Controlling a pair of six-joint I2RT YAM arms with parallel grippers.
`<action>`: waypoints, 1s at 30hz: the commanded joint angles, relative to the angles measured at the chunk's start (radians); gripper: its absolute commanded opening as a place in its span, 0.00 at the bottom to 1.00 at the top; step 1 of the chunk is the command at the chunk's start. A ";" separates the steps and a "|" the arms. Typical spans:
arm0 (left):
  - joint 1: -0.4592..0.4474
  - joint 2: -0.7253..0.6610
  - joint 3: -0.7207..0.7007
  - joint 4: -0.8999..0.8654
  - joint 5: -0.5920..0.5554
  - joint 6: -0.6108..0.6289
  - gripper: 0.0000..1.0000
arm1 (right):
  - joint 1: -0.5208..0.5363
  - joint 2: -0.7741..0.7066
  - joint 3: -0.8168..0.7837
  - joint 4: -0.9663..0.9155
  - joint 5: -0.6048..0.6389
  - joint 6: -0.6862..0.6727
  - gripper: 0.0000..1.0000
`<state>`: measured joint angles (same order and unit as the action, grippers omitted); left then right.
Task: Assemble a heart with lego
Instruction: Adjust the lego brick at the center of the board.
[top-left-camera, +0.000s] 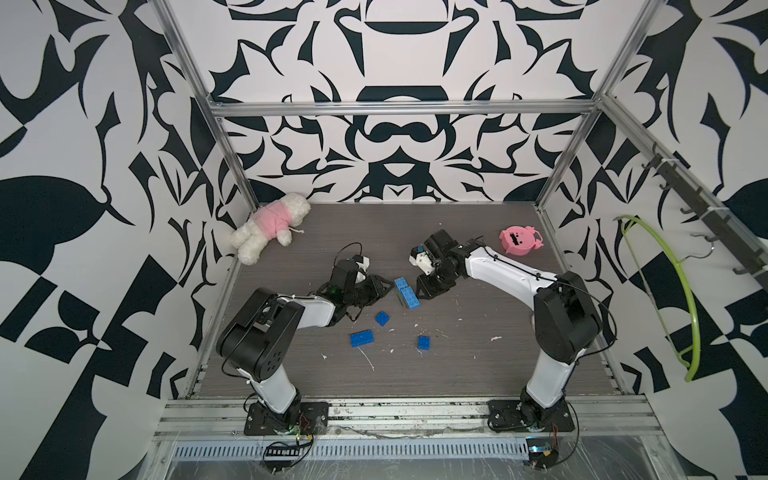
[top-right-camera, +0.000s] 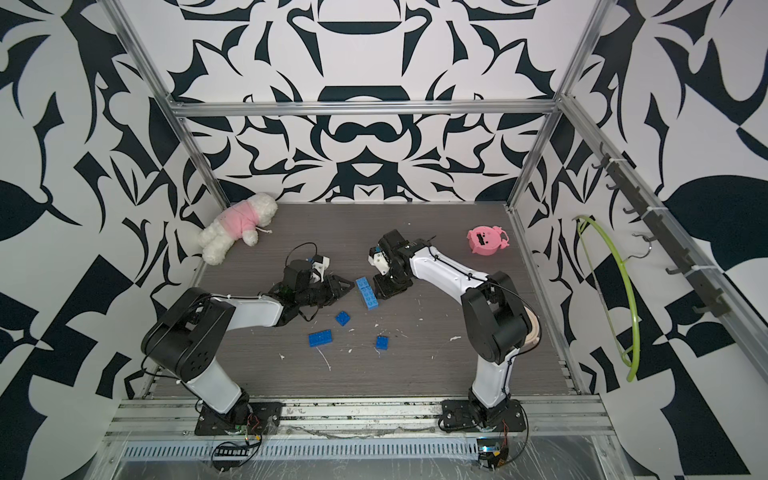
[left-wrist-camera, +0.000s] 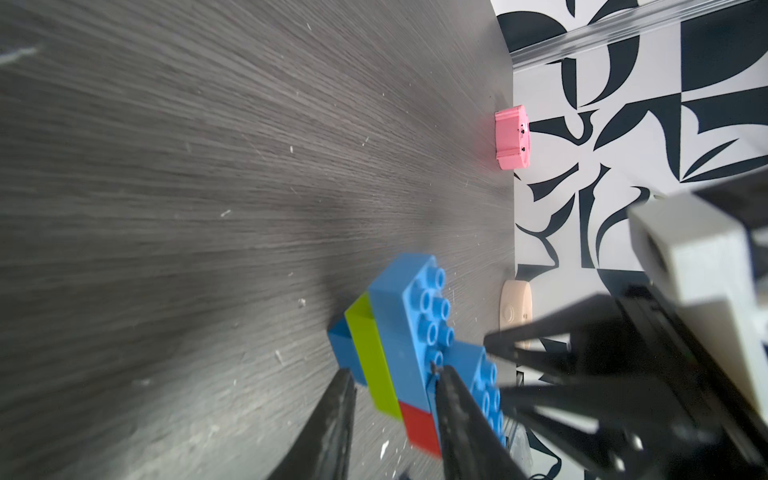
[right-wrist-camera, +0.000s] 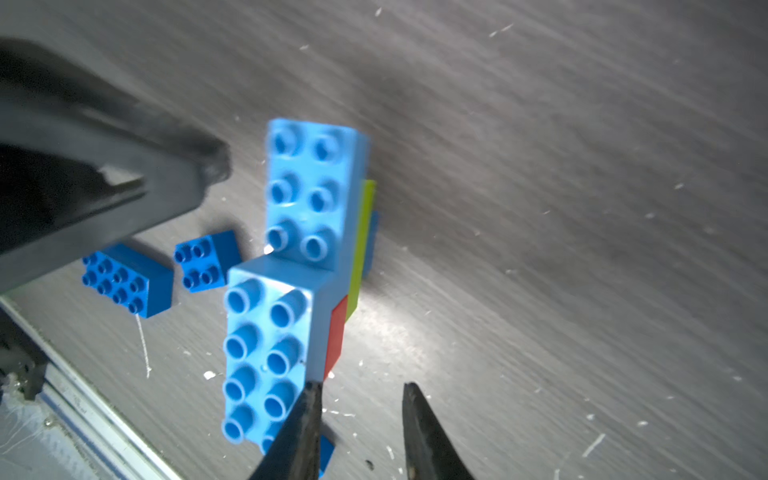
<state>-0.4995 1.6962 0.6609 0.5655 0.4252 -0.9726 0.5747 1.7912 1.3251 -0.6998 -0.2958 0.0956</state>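
The heart (top-left-camera: 406, 293) is a partial stack of joined lego in mid table: light blue studded bricks on top, lime green and red under them, a blue brick at the bottom (left-wrist-camera: 399, 332) (right-wrist-camera: 307, 232). My left gripper (left-wrist-camera: 392, 372) is open just short of its back end. One finger is clear of the studded blue face and the other sits by the bottom blue brick. My right gripper (right-wrist-camera: 360, 390) is at the opposite end. One of its fingertips (right-wrist-camera: 311, 399) touches the stack's corner, and only bare table shows between its jaws. Three loose blue bricks lie nearer the front (top-left-camera: 382, 318) (top-left-camera: 361, 338) (top-left-camera: 424, 342).
A pink round toy (top-left-camera: 519, 241) sits at the back right and a white plush bear in a pink shirt (top-left-camera: 270, 226) at the back left. A green hanger (top-left-camera: 681, 299) hangs against the right wall. White crumbs litter the table (top-left-camera: 457, 374).
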 joint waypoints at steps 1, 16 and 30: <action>-0.003 0.034 0.031 0.045 0.027 -0.016 0.37 | 0.026 -0.057 -0.027 0.032 -0.012 0.044 0.34; -0.011 0.027 0.090 -0.013 0.064 0.008 0.38 | 0.075 -0.132 -0.027 0.058 0.038 0.063 0.35; -0.031 -0.405 0.033 -0.403 -0.035 0.207 0.38 | -0.069 0.071 0.222 0.012 -0.075 -0.019 0.33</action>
<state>-0.5053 1.3750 0.6441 0.3950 0.4259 -0.8944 0.4980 1.7973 1.4620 -0.6609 -0.3138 0.1093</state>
